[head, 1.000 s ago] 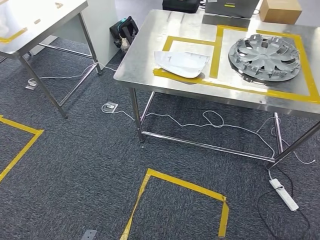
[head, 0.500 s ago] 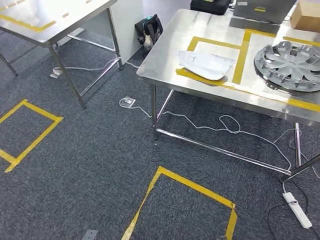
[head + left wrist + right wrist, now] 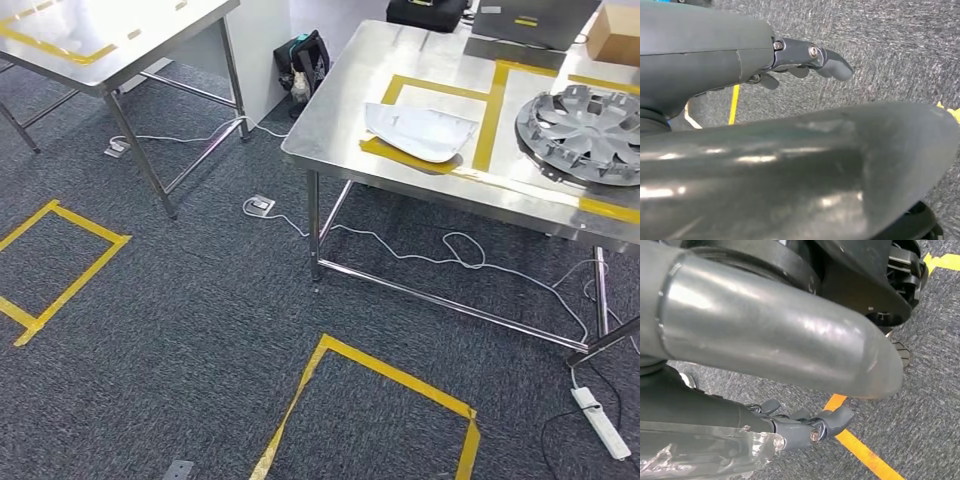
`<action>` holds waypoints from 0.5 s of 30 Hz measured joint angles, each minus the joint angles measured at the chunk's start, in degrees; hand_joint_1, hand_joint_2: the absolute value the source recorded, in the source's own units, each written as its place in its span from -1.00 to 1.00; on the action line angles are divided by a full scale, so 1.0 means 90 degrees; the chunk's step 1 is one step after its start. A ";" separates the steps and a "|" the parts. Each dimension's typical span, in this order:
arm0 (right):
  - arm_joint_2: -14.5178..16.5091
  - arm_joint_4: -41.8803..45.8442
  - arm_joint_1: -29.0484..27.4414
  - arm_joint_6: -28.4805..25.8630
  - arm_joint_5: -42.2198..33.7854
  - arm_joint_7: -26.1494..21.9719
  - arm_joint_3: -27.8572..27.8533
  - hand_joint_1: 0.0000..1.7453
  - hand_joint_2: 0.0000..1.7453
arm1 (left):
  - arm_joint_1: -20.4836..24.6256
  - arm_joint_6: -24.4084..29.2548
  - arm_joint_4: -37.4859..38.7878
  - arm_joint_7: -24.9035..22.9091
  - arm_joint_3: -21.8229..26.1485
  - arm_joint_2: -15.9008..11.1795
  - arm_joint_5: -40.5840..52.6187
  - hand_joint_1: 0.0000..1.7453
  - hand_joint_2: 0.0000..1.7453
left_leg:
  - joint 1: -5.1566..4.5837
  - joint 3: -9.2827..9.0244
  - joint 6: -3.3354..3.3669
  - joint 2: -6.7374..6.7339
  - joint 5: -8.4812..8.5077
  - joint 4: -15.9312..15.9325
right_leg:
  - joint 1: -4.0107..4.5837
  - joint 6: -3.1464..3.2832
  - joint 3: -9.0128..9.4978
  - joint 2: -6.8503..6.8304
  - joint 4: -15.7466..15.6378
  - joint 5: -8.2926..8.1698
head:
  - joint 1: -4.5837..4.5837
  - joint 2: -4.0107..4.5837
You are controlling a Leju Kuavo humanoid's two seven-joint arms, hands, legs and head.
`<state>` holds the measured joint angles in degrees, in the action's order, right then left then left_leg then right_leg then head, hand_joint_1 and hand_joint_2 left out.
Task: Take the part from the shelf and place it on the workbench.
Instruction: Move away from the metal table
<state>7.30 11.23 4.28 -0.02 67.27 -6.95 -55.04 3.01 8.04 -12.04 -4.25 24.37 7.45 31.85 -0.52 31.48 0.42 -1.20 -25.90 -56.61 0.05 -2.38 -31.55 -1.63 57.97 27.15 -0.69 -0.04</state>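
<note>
A white curved part lies on the steel workbench, across the near edge of a yellow tape rectangle. A grey wheel cover rests in the taped field to its right. In the left wrist view my left hand hangs over the dark carpet with its fingers stretched out and nothing in it. My right hand hangs the same way in the right wrist view, empty, above a yellow tape line on the floor.
A second steel table stands at the far left. A white cable and a power strip lie under the workbench. A black bag sits between the tables. Yellow tape squares mark the carpet.
The whole head picture has shifted to the right, so the camera has turned left. The part and the wheel cover have not moved on the workbench.
</note>
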 joint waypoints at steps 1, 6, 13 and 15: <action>0.0000 0.0000 0.0003 0.0001 0.0000 0.0000 0.0000 -1.00 -1.00 | 0.0000 0.0001 0.0000 0.0001 0.0000 0.0001 0.0001 -1.00 -1.00 | -0.0002 0.0003 -0.0029 -0.0023 0.0006 0.0004 | 0.0005 0.0026 -0.0001 0.0031 -0.0015 -0.0013 | -0.0002 0.0000; -0.0002 0.0002 0.0005 0.0001 0.0001 0.0001 -0.0001 -1.00 -1.00 | 0.0001 0.0001 0.0000 0.0009 0.0000 -0.0002 0.0002 -1.00 -1.00 | 0.0038 0.0437 -0.0214 0.0067 -0.0587 -0.0946 | -0.0059 0.0172 -0.0018 0.0165 -0.0080 -0.0103 | -0.0019 0.0000; -0.0002 0.0002 0.0001 0.0006 0.0001 0.0000 0.0000 -1.00 -1.00 | -0.0006 0.0000 0.0002 0.0010 0.0000 -0.0002 0.0002 -1.00 -1.00 | 0.0162 0.0188 -0.0299 0.0262 -0.0104 -0.0445 | -0.0092 0.0094 -0.0034 0.0445 -0.0056 -0.0111 | -0.0023 0.0000; -0.0002 0.0002 0.0012 0.0007 0.0001 0.0000 0.0000 -1.00 -1.00 | -0.0001 -0.0003 0.0004 0.0010 0.0000 0.0003 0.0004 -1.00 -1.00 | 0.0178 -0.0005 -0.0248 0.0372 -0.0029 -0.0025 | -0.0082 0.0009 -0.0069 0.0528 -0.0049 -0.0123 | -0.0025 0.0000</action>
<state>7.28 11.26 4.39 0.04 67.28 -6.95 -55.04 3.01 8.02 -12.00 -4.15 24.37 7.48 31.88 1.08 31.44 -1.81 2.15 -26.16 -56.83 -0.69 -2.30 -32.17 3.12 57.53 26.04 -0.91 -0.04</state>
